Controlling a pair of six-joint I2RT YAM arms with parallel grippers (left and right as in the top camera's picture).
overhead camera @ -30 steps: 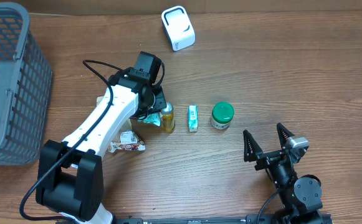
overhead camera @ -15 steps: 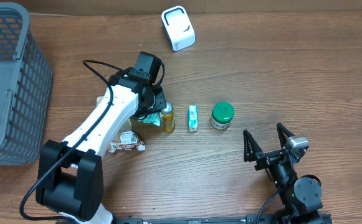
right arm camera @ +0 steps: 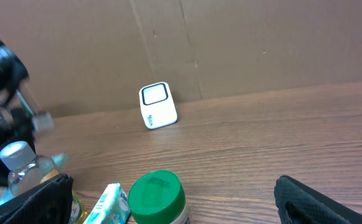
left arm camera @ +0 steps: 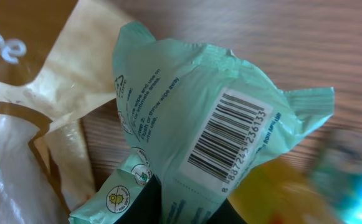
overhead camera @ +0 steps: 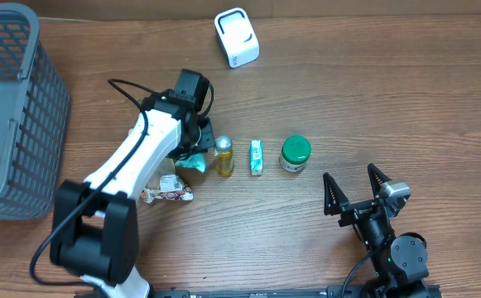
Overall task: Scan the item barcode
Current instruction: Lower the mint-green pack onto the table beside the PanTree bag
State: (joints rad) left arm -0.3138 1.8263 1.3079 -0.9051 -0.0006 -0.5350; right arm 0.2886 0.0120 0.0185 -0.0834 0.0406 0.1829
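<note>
The left pincer point(overhead camera: 194, 156) is sitting left of centre in the overhead view and appears to be pinching the lower end of the mint-green packet point(left arm camera: 193, 124). The packet is rising out of the dark fingers toward the top of the wrist view, its long axis leaning slightly right. The barcode point(left arm camera: 227, 140) is lying slantwise on the face turned toward the wrist camera. The white scanner point(overhead camera: 237, 37) is standing at the upper middle of the overhead frame, up and slightly right of the pincer and well apart from it. Bare table point(overhead camera: 406, 91) is lying between them, so nothing seems to be blocking a carry that way. The packet will probably need turning so that the barcode faces the scanner. Just right of the packet the yellow bottle point(overhead camera: 223, 156), the small teal box point(overhead camera: 257, 157) and the green-lidded jar point(overhead camera: 295, 154) are standing in a row. A brown snack packet point(overhead camera: 167, 189) is lying below it, and a grey basket point(overhead camera: 8, 108) is filling the left edge. The right pincer point(overhead camera: 349, 178) is waiting at the lower right with its fingers spread wide, empty, and much farther from the packet.
</note>
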